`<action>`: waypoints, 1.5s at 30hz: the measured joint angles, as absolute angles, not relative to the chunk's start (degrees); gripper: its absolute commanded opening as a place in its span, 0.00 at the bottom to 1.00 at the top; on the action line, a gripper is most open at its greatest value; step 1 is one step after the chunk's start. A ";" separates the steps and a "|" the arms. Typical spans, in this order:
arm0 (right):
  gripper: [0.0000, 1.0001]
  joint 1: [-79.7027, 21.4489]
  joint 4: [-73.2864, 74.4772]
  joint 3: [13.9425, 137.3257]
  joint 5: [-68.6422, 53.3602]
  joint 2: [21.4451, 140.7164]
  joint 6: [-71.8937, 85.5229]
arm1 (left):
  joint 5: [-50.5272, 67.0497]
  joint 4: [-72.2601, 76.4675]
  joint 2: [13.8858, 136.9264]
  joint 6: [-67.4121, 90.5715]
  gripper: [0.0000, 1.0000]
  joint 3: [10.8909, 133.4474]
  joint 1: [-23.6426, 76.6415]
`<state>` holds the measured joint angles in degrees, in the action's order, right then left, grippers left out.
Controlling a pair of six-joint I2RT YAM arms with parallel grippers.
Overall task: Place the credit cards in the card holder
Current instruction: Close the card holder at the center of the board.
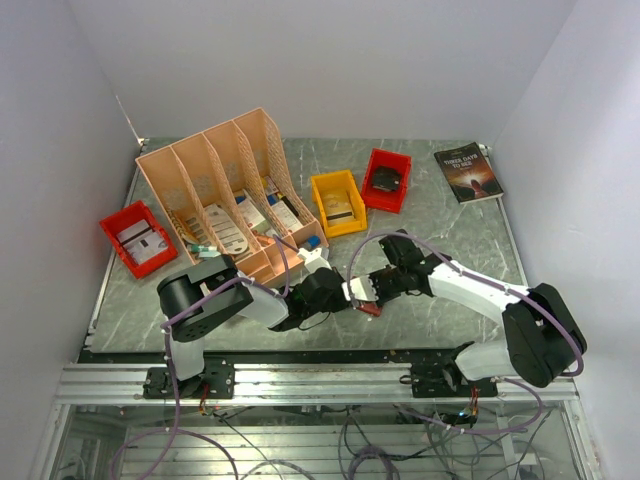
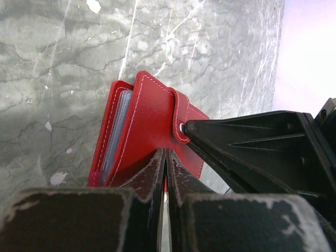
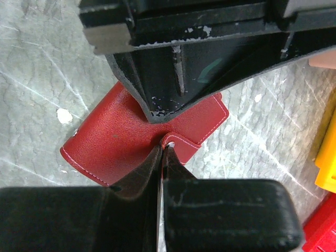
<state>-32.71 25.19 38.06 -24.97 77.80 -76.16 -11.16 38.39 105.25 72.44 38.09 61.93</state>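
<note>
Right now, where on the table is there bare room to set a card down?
Bare: between the book and the right arm; also front-left, between the left red bin and the left arm. Crowded: around the organizer, the yellow bin, and the holder mid-front.

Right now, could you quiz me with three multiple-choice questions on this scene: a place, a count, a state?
1. Where does the dark book lie? A far right corner; B near left corner; C centre.
2. How many red bins? A one; B two; C four.
3. The red card holder is: A spread flat open; B folded, pinched by one tool; C untouched.
1 A: it lies far back on the right. 2 B: one at the left, one beside the yellow bin. 3 B: only the right tool is shut on it.
</note>
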 measured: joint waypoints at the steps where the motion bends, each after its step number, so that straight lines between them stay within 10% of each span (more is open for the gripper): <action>1: 0.00 -33.01 25.19 38.06 -24.53 77.80 -76.20 | -11.11 38.41 105.25 72.44 0.12 38.09 61.93; 45: 0.00 -44.60 27.14 38.89 -6.79 79.85 -83.02 | -5.39 48.95 108.03 74.96 0.13 34.54 59.07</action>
<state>-44.60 27.14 38.89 -6.79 79.85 -83.02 -5.39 48.95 108.03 74.96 34.54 59.07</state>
